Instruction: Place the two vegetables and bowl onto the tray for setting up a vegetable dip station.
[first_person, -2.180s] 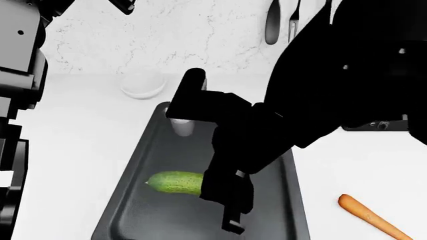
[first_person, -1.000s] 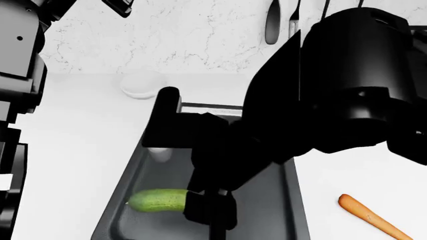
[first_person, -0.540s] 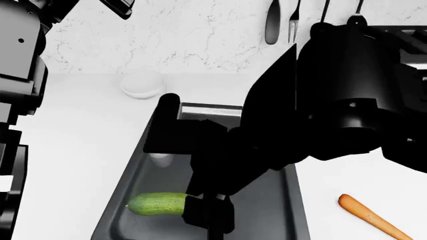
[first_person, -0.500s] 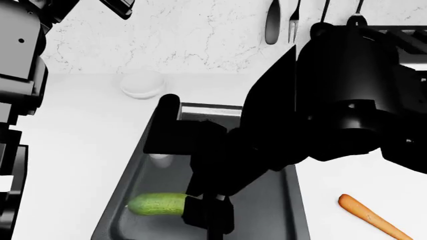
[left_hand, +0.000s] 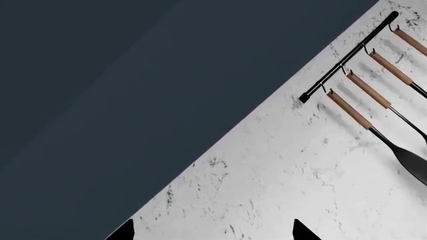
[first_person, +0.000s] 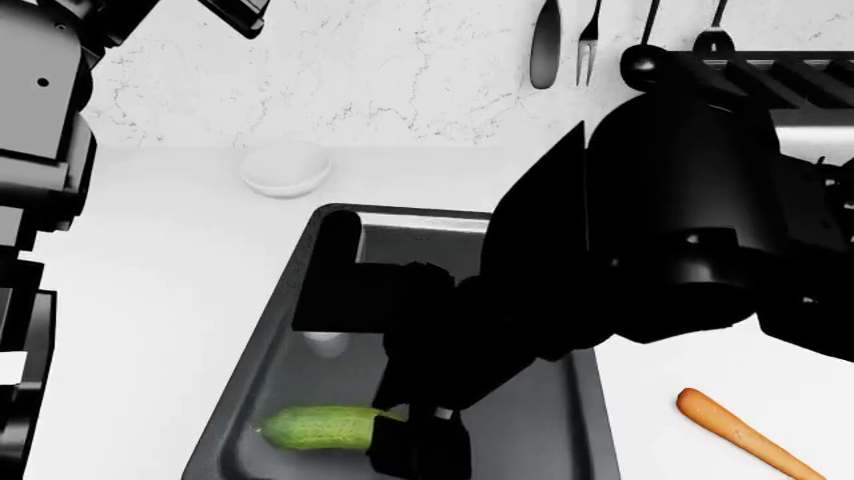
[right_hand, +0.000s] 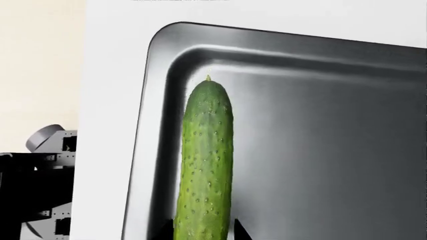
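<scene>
Cucumber (first_person: 315, 428) lies in our right gripper (first_person: 416, 445), clenched on one end, long axis pointing toward nine o'clock across the tray (first_person: 287, 330); left gripper's state unclear.

I can't read any text, label, brand, number or sign in any of my three views.
</scene>
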